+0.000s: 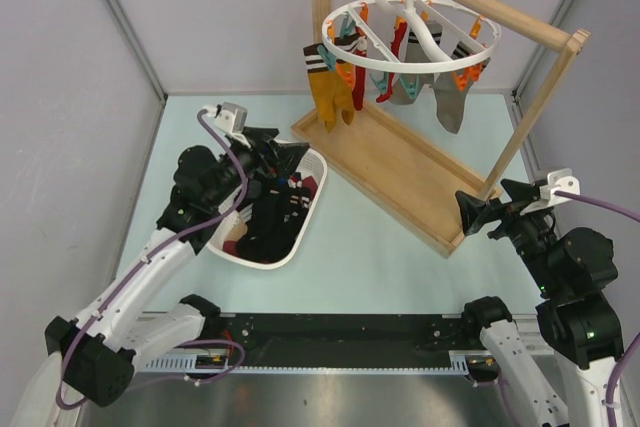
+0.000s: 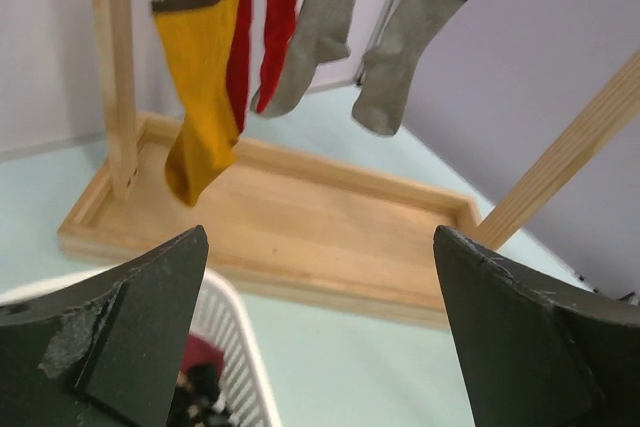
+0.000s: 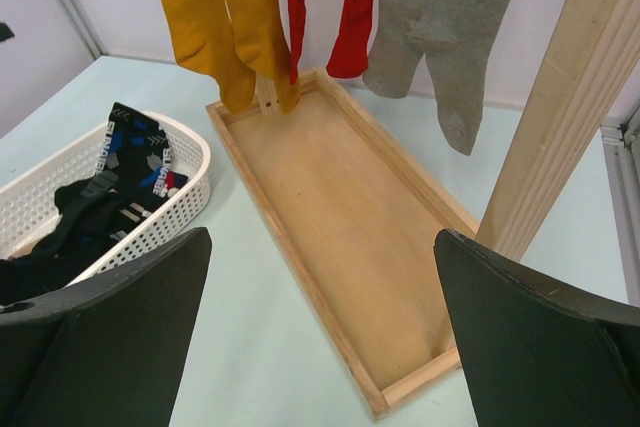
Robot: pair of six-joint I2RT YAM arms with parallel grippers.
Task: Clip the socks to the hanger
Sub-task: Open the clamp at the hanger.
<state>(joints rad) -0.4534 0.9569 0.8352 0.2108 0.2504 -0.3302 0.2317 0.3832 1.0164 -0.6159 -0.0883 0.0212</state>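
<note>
Broad dark fingers of the left end effector frame its wrist view. They are spread wide with nothing between them. The right end effector is the same, its jaws fully apart and empty.

Loose socks, dark with blue, white and red patterns, lie heaped in a white basket just beneath the left end effector. It hangs over the basket's far rim, pointing level toward the hanging socks.

Ahead of and above both end effectors, the hanger hangs by its hook from the rail of a wooden frame. It is high enough that clipped socks dangle clear of the frame's tray-like base. A mustard pair, a red pair and a grey pair hang from the ring. Some orange clips on the side toward the right end effector seem to carry nothing.

That end effector sits high over the tabletop, just beside the near corner of the frame's base and well apart from the basket. It is probably placed there to steady the ring or work a clip when a sock comes up.
</note>
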